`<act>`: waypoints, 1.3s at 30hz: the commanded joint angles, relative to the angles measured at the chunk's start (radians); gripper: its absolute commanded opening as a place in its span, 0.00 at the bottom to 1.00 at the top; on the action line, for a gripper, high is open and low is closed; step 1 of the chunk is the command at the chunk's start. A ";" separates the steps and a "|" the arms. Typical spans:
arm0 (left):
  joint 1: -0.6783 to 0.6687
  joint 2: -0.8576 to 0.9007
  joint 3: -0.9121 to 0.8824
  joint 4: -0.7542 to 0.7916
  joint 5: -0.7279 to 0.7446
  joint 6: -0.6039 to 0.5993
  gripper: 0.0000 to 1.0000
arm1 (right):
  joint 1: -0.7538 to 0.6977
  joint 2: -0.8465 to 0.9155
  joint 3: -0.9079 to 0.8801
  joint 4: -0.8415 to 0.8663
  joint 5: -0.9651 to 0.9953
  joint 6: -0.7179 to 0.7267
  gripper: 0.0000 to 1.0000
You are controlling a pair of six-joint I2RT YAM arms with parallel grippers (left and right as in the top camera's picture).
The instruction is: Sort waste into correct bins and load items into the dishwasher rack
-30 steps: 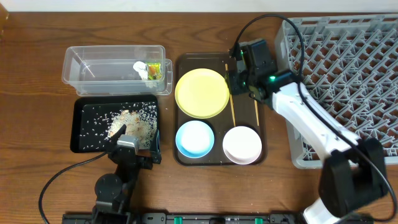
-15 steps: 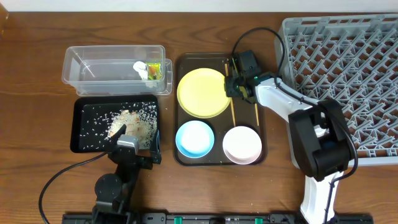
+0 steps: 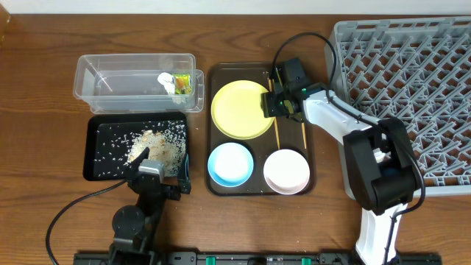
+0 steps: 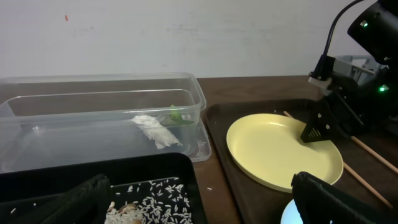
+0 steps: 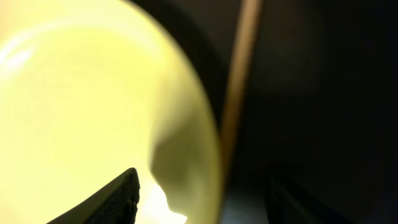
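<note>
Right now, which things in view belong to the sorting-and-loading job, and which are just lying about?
Part of the job:
yellow plate, blue bowl, white bowl, chopsticks, wrapper in the clear tub, rice in the black tray, grey rack, right gripper at the plate's rim.

Just there:
brown serving tray under the dishes, table.

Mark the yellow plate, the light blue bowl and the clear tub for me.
yellow plate (image 3: 237,110), overhead view, centre of its face.
light blue bowl (image 3: 230,163), overhead view, middle of its inside.
clear tub (image 3: 118,79), overhead view, bare floor.
</note>
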 commanded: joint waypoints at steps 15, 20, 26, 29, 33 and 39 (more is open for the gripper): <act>0.008 -0.006 -0.024 -0.019 0.014 0.010 0.95 | -0.092 -0.083 -0.012 -0.013 0.054 0.013 0.38; 0.008 -0.006 -0.024 -0.019 0.014 0.010 0.95 | -0.072 -0.017 -0.012 0.000 0.063 0.014 0.38; 0.008 -0.006 -0.024 -0.019 0.014 0.010 0.95 | -0.037 0.016 -0.012 0.011 0.048 0.013 0.43; 0.008 -0.006 -0.024 -0.019 0.014 0.010 0.95 | -0.018 0.017 -0.012 0.010 0.048 0.013 0.45; 0.008 -0.006 -0.024 -0.019 0.014 0.010 0.95 | -0.006 0.021 -0.013 0.005 0.049 0.013 0.45; 0.008 -0.006 -0.024 -0.019 0.014 0.010 0.95 | -0.007 0.026 -0.014 -0.047 0.158 0.013 0.42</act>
